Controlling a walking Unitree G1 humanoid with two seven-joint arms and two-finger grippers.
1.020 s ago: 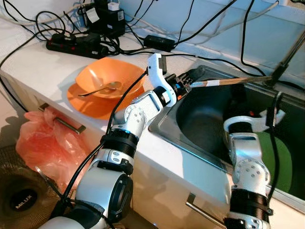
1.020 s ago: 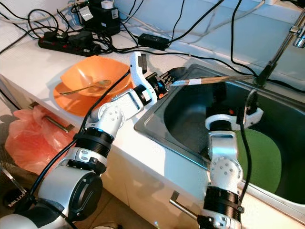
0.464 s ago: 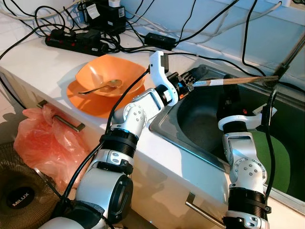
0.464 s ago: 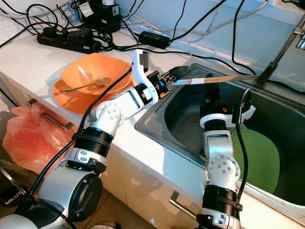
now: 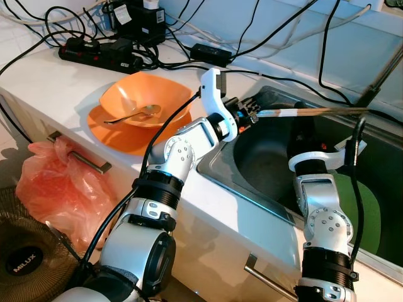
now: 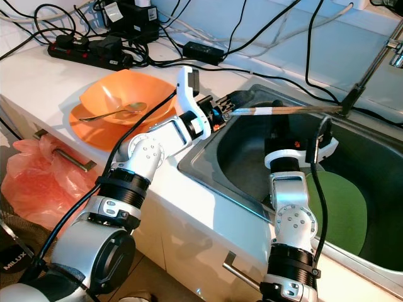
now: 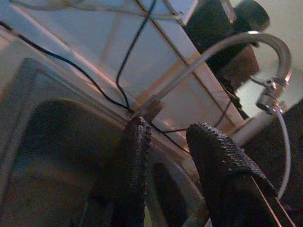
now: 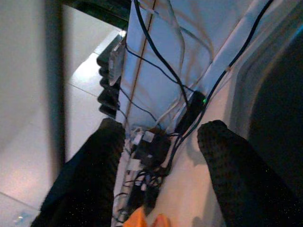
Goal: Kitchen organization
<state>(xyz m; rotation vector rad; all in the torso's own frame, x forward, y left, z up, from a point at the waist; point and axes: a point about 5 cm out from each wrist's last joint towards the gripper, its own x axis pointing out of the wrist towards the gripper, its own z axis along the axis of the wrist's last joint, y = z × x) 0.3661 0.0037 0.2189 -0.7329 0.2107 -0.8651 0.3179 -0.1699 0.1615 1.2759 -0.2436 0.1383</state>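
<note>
Stick (image 5: pixel 315 112) end hidden by left gripper (image 5: pixel 247 114) clenched on it, over sink (image 5: pixel 264 163).
Right gripper (image 8: pixel 158 142) gapes; white counter (image 5: pixel 56 82), cables.

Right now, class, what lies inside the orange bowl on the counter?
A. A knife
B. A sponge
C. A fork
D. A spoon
D. In the head views a metal spoon rests in the orange bowl, its rounded bowl end toward the middle and its handle reaching out over the rim on the robot's left.
</note>
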